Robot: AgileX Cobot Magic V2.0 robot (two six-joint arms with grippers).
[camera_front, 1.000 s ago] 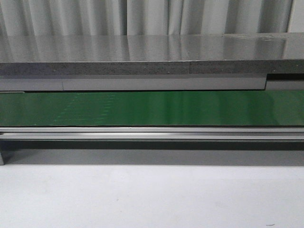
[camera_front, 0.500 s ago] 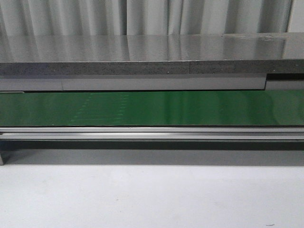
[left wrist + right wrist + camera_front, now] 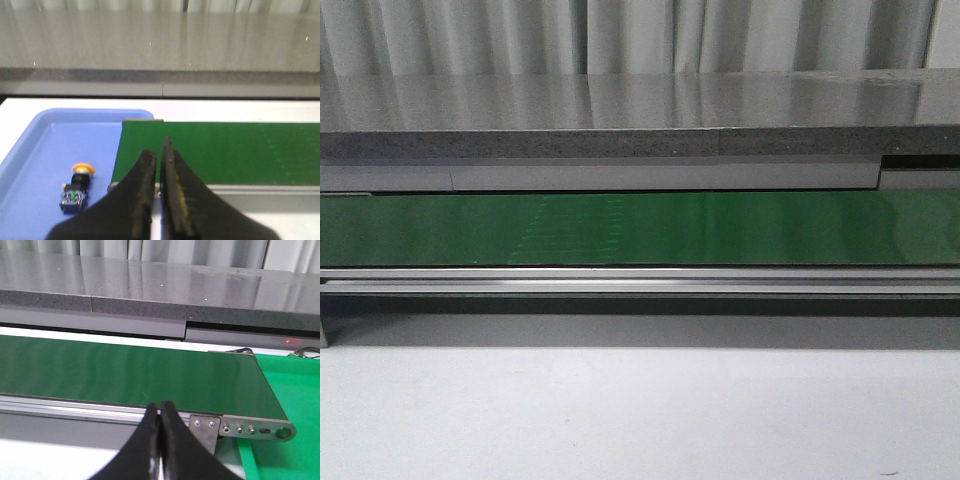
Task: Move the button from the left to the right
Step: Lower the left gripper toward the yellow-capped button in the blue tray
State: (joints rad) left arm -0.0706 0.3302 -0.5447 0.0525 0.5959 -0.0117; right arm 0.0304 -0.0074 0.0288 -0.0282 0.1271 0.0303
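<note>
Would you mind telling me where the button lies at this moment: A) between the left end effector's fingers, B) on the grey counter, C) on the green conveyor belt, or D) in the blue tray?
D: the left wrist view shows the button lying on its side in the blue tray, beside the belt's end and apart from the left end effector.

Factory-style workcell: green conveyor belt [image 3: 640,228] beside grey stone counter [image 3: 620,115].
</note>
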